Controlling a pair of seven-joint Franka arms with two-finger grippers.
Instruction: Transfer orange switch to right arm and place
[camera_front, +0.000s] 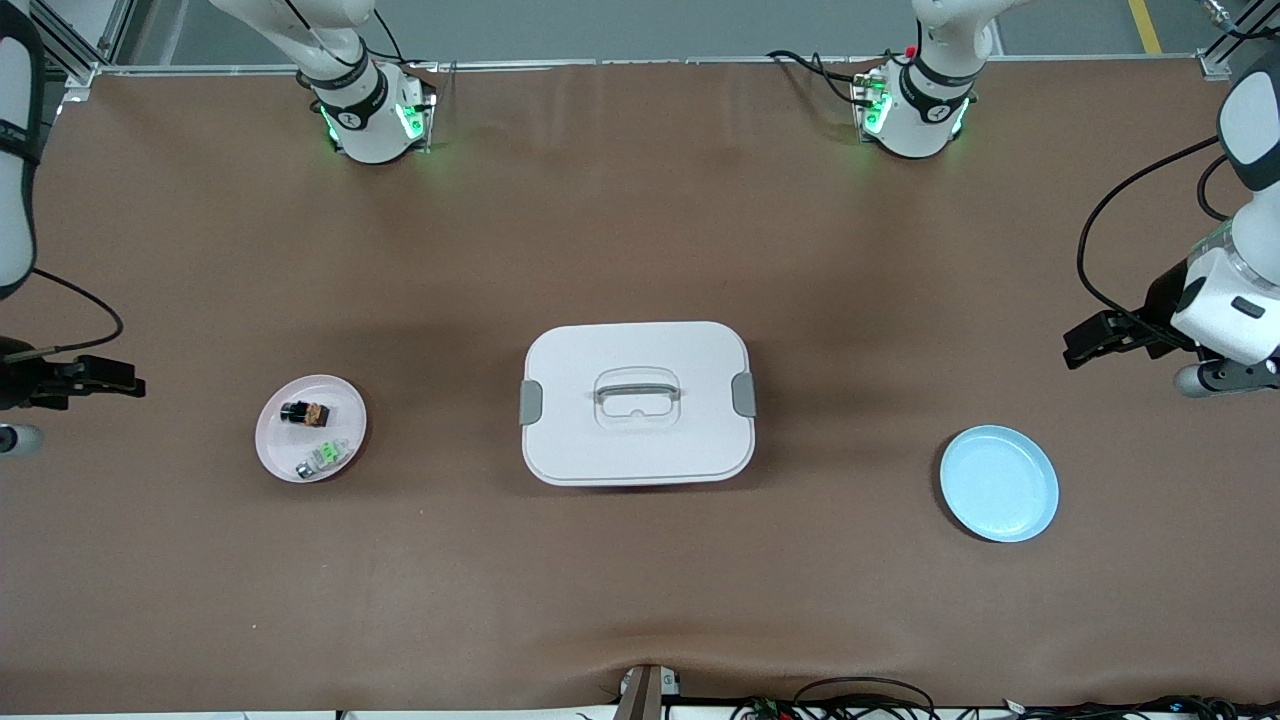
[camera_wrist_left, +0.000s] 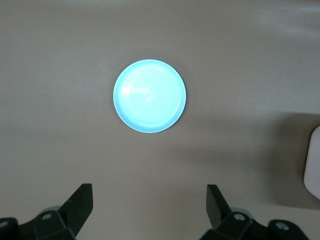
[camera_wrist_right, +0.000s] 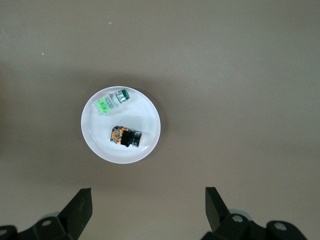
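Note:
The orange switch (camera_front: 305, 411), a tiny black block with an orange-brown face, lies on a pale pink plate (camera_front: 275, 435) toward the right arm's end of the table. It also shows in the right wrist view (camera_wrist_right: 126, 136) on the same plate (camera_wrist_right: 95, 135). My right gripper (camera_front: 125, 378) is open and empty, up over the bare table beside that plate; in its own view (camera_wrist_right: 148, 200) the jaws stand wide apart. My left gripper (camera_front: 1078, 342) is open and empty over the left arm's end of the table; its own view (camera_wrist_left: 149, 200) shows the same.
A small silvery part with a green face (camera_front: 322, 457) shares the pink plate (camera_wrist_right: 111, 101). A white lidded box with a handle (camera_front: 637, 402) stands mid-table. An empty light blue plate (camera_front: 998, 483) lies toward the left arm's end (camera_wrist_left: 149, 96).

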